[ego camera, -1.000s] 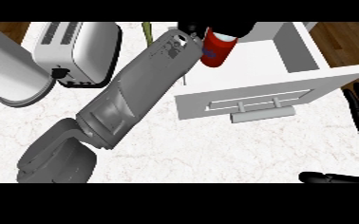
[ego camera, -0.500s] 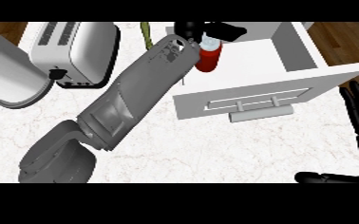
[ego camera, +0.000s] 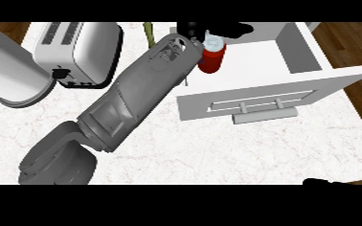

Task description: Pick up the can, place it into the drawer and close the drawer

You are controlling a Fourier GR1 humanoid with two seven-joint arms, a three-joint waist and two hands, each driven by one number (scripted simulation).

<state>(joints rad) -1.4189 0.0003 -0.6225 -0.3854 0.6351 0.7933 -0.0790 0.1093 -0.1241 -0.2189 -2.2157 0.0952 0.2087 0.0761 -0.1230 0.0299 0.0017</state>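
The red can (ego camera: 211,61) with a pale top stands upright in the left side of the open white drawer (ego camera: 300,52). My left forearm runs up from the lower left. Its black hand (ego camera: 192,28) is open just behind the can's top, near the upper edge of the view. The drawer's inside shows nothing but the can at its left wall. The drawer front with its bar handle (ego camera: 260,117) faces me. Only a black sliver of my right hand (ego camera: 331,182) shows at the lower right edge.
A white toaster (ego camera: 79,51) stands at the back left, with a large pale grey appliance (ego camera: 17,84) further left. A thin green object (ego camera: 149,32) lies behind my left forearm. Brown floor shows past the counter's right edge.
The left hand has brought the can a little lower and to the left, and the can now stands more upright at the drawer's left wall. The right hand has moved lower, mostly out of view.
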